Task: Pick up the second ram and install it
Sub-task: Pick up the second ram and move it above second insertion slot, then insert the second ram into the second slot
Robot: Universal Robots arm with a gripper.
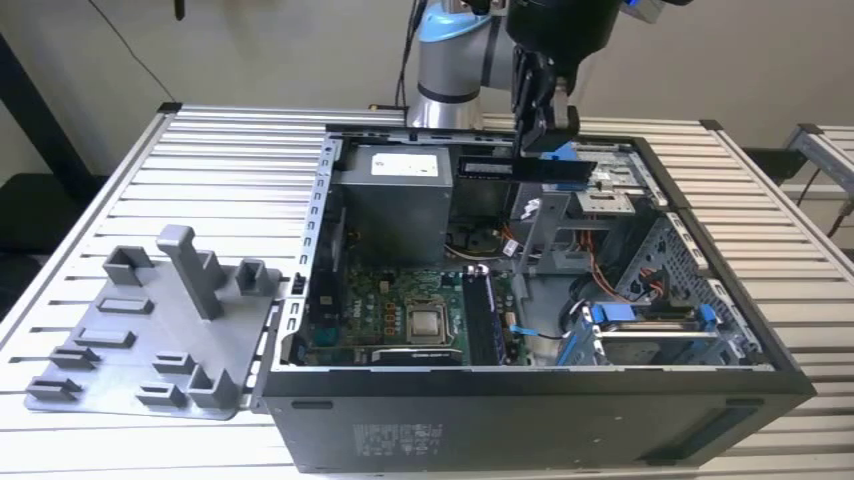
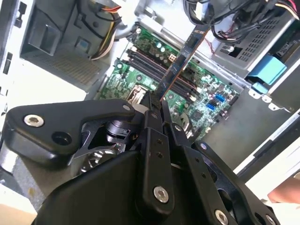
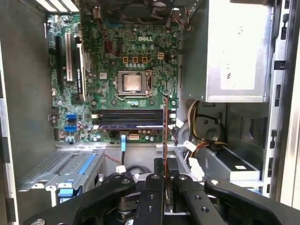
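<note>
A ribbed silver metal surface (image 1: 134, 200) carries a large black computer tower case (image 1: 534, 420) lying on its side with the side panel off. Beside it, towards the exterior view's left, sits a grey plastic fixture tray with upright posts (image 1: 147, 340). The silver and blue robot arm (image 1: 447, 60) rises behind the case. Inside the case a grey metal power supply box (image 1: 394, 200) fills the far corner, and a green motherboard with a square silver processor socket (image 3: 131, 70) lies on the floor of the case.

The black two-fingered end effector (image 1: 545, 140) hangs above the open case, near the power supply, with its fingers (image 2: 152, 117) closed narrowly on the thin, long, near-black memory stick (image 1: 523, 168). The stick is gripped near its middle, the ends sticking out on both sides of the fingers, and is held lengthwise and level in the air, well apart from the motherboard. In the first wrist view it appears edge-on (image 3: 165, 136), above the row of long dark memory slots (image 3: 131, 119)
</note>
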